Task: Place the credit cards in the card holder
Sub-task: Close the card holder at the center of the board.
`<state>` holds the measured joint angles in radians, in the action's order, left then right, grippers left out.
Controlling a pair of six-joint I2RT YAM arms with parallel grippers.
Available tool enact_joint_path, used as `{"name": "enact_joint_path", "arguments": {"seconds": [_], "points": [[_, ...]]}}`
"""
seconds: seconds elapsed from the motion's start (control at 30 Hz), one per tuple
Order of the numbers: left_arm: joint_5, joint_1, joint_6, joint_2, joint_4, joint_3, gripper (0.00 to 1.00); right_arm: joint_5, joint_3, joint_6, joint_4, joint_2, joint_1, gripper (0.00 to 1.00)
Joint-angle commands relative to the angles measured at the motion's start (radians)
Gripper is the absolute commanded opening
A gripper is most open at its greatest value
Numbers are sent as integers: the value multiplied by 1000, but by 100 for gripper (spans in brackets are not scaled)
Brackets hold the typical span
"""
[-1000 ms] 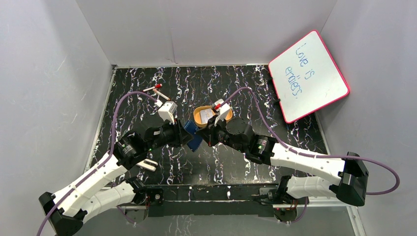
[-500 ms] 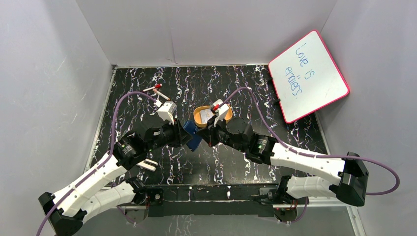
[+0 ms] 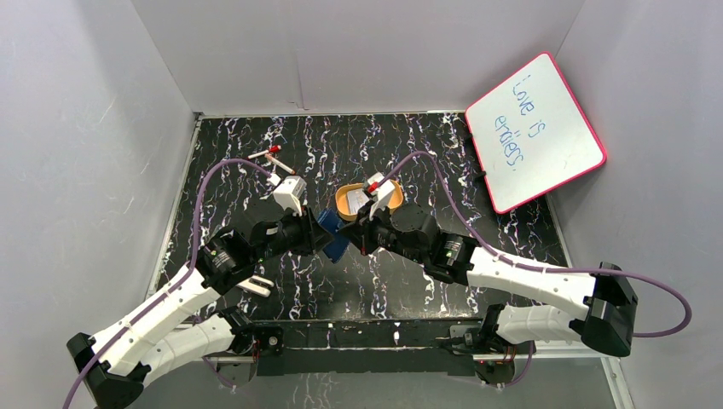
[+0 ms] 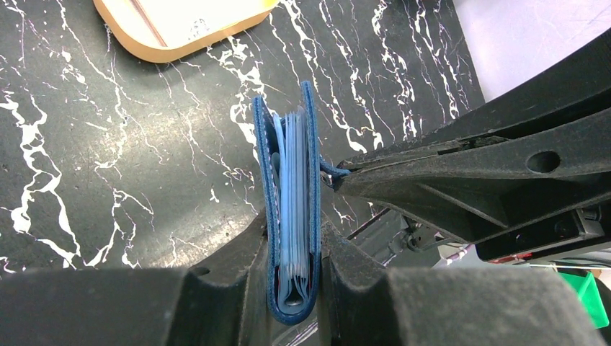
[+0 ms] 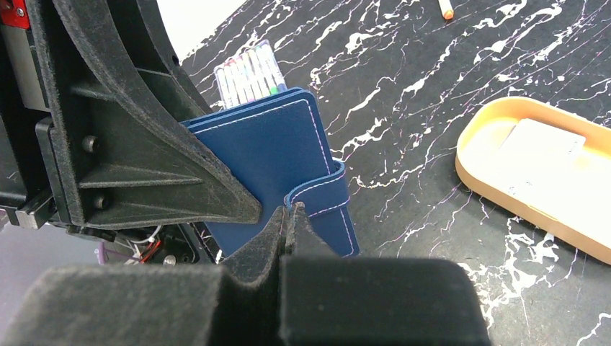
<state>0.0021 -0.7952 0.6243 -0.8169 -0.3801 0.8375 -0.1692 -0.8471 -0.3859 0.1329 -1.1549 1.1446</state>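
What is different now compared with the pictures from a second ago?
Almost nothing: the right end effector, pinching the snap tab of the card holder, hardly moved. The left end effector still clamps the card holder; the orange tray and whiteboard stayed put.

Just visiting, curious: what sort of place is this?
Probably a robot test booth: a left arm and right arm at a marbled black table, grey walls boxing it in, a whiteboard propped aside.

A black table top (image 3: pixel 256 145) with white marble veins lies under the left gripper (image 3: pixel 327 241) and the right gripper (image 3: pixel 354 241). Plain pale grey walls (image 3: pixel 358 51) stand beyond them and on both sides. Far right of the right gripper, a pink-framed whiteboard (image 3: pixel 550 149) leans on the wall. The light is soft and even.
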Motion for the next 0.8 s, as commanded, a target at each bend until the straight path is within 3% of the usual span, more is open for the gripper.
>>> {"name": "enact_joint_path", "arguments": {"seconds": [0.0,0.53,0.77], "points": [[-17,2,-6,10,44,42,0,66,-23,-7,54,-2,7,0],[-2,3,9,-8,66,46,0,73,-37,-3,52,-29,7,0],[66,2,22,-14,99,40,0,78,-40,-8,69,-45,6,0]]}}
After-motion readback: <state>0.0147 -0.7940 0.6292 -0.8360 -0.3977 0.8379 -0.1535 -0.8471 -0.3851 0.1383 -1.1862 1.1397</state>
